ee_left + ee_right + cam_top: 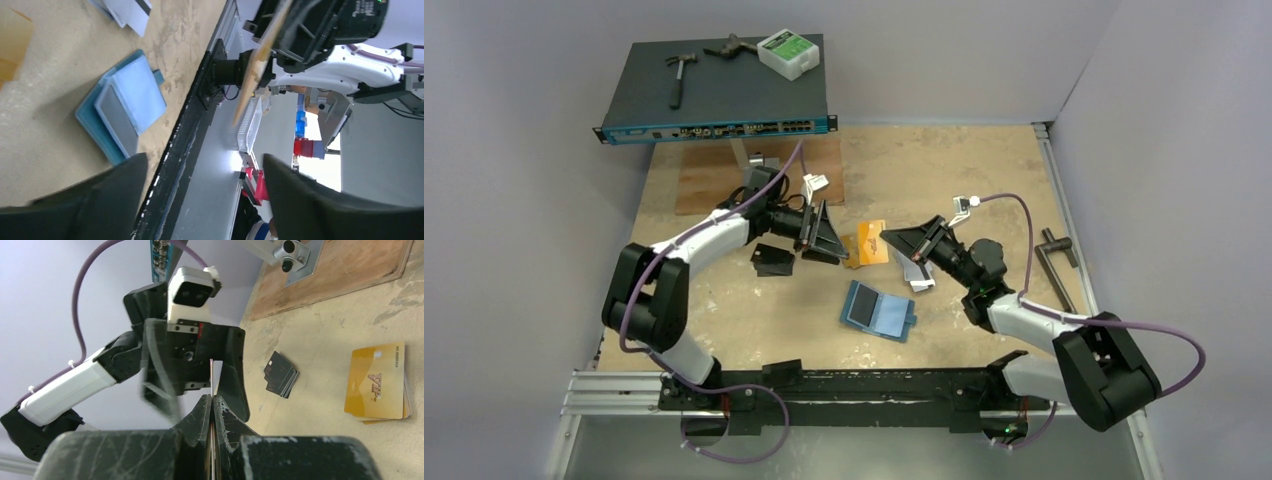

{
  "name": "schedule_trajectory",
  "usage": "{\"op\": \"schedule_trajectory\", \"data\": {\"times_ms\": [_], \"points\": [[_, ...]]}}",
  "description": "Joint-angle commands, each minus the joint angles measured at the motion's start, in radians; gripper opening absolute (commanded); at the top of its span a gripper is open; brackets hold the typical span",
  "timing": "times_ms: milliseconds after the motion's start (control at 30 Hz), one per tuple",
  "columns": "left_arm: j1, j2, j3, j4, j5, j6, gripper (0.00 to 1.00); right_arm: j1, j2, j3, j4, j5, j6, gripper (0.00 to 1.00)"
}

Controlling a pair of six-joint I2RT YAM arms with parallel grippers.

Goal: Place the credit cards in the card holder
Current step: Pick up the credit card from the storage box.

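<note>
The card holder (pixel 879 312) is finished in teal-blue, with a paler blue pocket and a grey panel inside. The stacked credit cards (pixel 866 245) are coloured orange-gold, with darker gold lettering printed on the top face. The striped cards (pixel 917 272) are white-grey and crossed by a dark band. The raised card (pixel 248 92) is shown orange-gold. The table (pixel 984 170) is mottled tan. Another stack of cards is black.

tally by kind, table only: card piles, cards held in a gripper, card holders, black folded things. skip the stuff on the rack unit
Card piles: 3, gold pile, silver-grey pile and black pile
Held card in the right gripper: 1
Card holder: 1
Black folded object: 0
Total: 5
</note>
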Motion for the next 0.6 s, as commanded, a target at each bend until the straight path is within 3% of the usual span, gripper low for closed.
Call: {"op": "schedule_trajectory", "data": {"times_ms": [0, 267, 433, 567], "points": [[0.000, -0.139, -0.059, 0.221, 0.029, -0.066, 1.00, 0.003, -0.013, -0.010, 0.059, -0.006, 0.016, 0.00], [-0.009, -0.051, -0.298, 1.060, -0.006, -0.620, 1.00, 0.014, 0.066, 0.007, 0.166, -0.028, 0.066, 0.00], [-0.012, 0.027, -0.318, 1.349, -0.023, -0.761, 1.00, 0.031, 0.112, 0.037, 0.197, -0.032, 0.076, 0.00], [-0.016, 0.029, -0.318, 1.394, -0.030, -0.778, 0.99, 0.060, 0.164, 0.052, 0.238, -0.027, 0.086, 0.00]]}}
